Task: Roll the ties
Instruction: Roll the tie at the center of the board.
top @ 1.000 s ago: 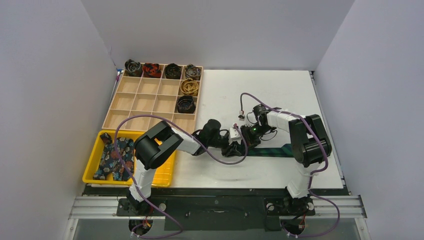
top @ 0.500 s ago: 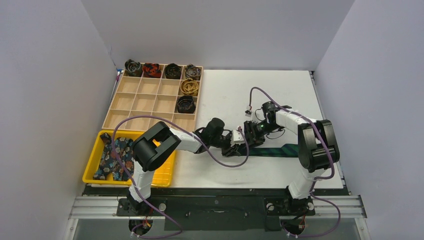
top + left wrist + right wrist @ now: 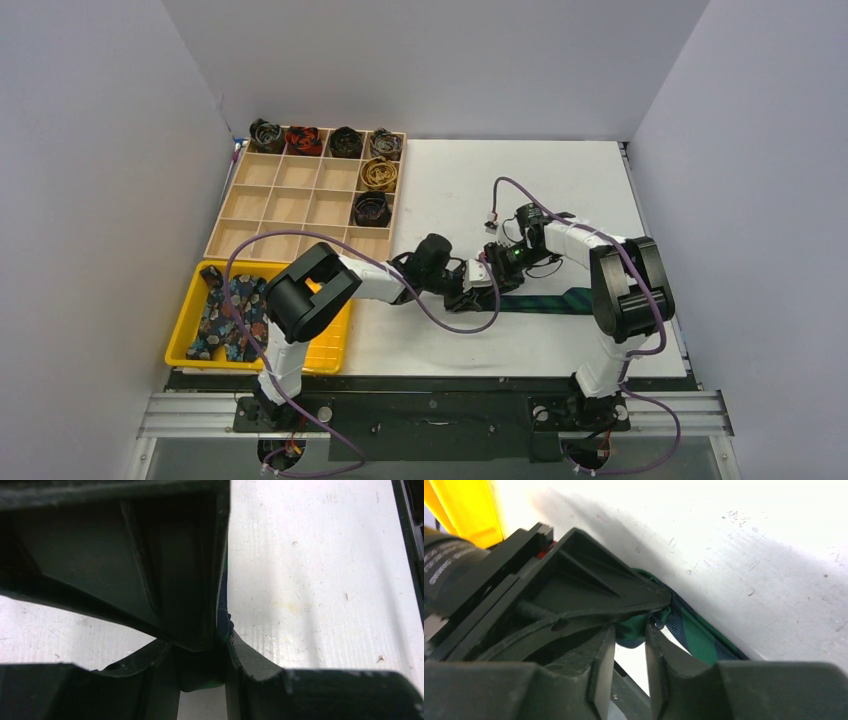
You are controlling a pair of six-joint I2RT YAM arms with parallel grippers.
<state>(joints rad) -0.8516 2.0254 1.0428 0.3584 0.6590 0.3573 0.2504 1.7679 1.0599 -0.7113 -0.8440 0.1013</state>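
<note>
The dark green-navy plaid tie (image 3: 548, 300) lies flat along the table's near right part, its left end bunched between both grippers. My left gripper (image 3: 468, 292) is shut on that end; in the left wrist view (image 3: 201, 672) dark fabric fills the narrow gap between the jaws, and a blue edge of the tie (image 3: 223, 607) shows beside them. My right gripper (image 3: 492, 272) meets it from the right. In the right wrist view (image 3: 630, 639) its jaws pinch a green fold of the tie (image 3: 696, 642). Floral ties (image 3: 228, 315) lie in the yellow tray (image 3: 180, 335).
A wooden grid organizer (image 3: 290, 205) stands at the back left, with several rolled ties in its back row (image 3: 303, 138) and right column (image 3: 371, 209). The yellow tray also shows in the right wrist view (image 3: 469, 510). Purple cables loop over both arms.
The right arm swung slightly to the right and its gripper stayed at the tie's end. The left gripper barely moved. The tie lies as before.
</note>
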